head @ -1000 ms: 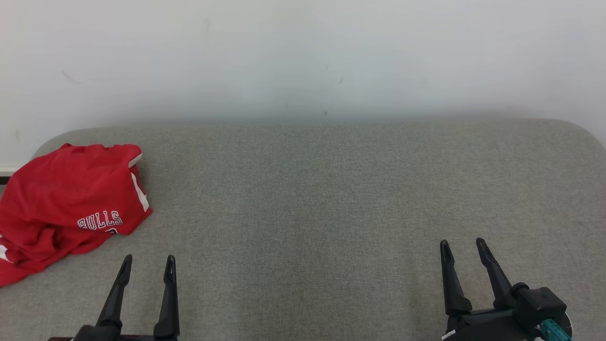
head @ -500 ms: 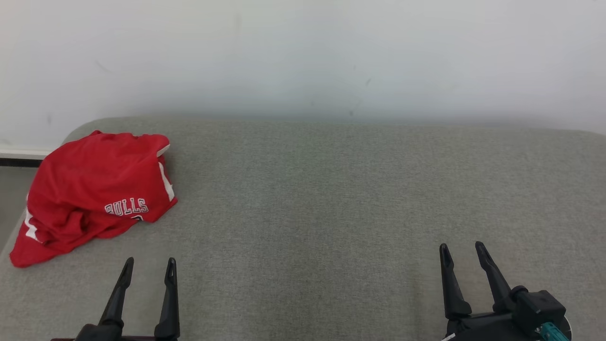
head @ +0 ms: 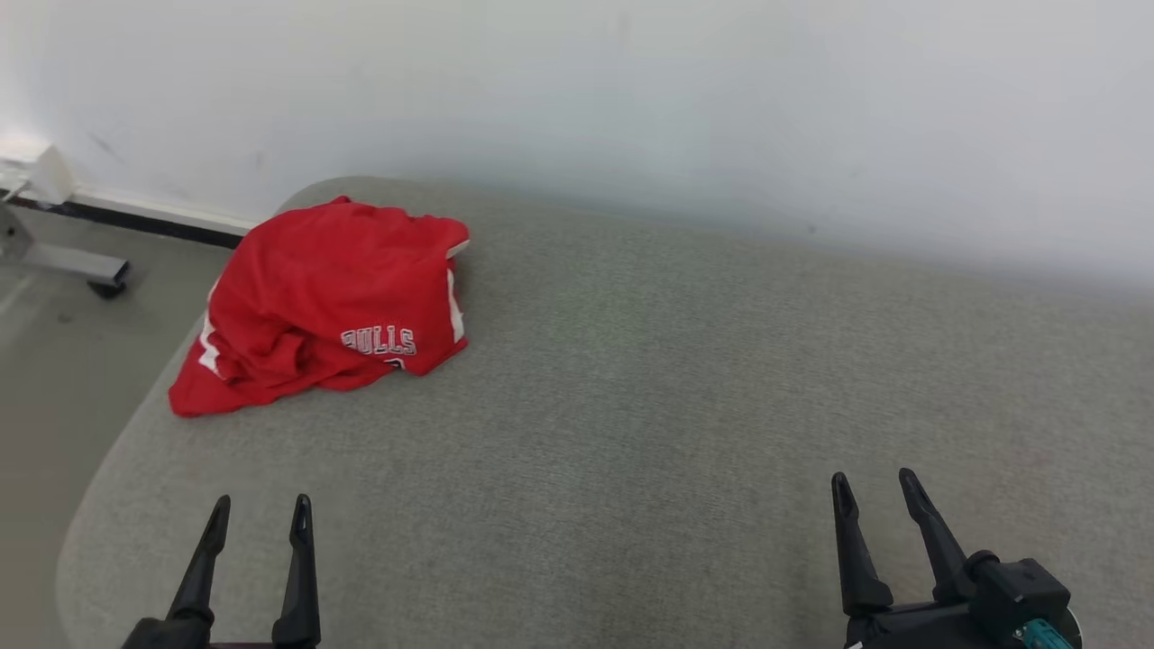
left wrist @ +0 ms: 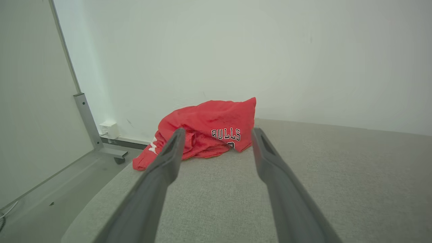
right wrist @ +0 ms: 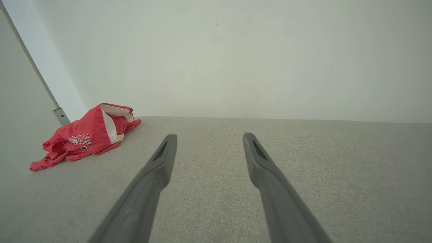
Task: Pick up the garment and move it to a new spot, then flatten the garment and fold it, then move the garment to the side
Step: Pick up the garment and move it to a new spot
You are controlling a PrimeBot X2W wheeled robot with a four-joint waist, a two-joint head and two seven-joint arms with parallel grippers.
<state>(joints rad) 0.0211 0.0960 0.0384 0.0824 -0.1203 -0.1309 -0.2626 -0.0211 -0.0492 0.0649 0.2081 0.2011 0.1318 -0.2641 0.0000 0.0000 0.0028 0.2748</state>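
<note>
Since nothing's been picked up yet, the red garment [head: 325, 306] sits bunched at the far-left corner of the grey padded surface [head: 676, 406], near its edge. The left gripper [head: 261, 501] hangs well short of it, fingers spread and empty, aimed straight at it; the right gripper [head: 873, 476], same deal, way off right. Heap's folded over itself, so whatever's under the BULLS lettering [head: 379, 342] is hidden.

Bright, even, diffuse light; faint shadow along the wall [head: 631, 108] foot; soft-focus left pincer [left wrist: 217, 131] near the lens.
</note>
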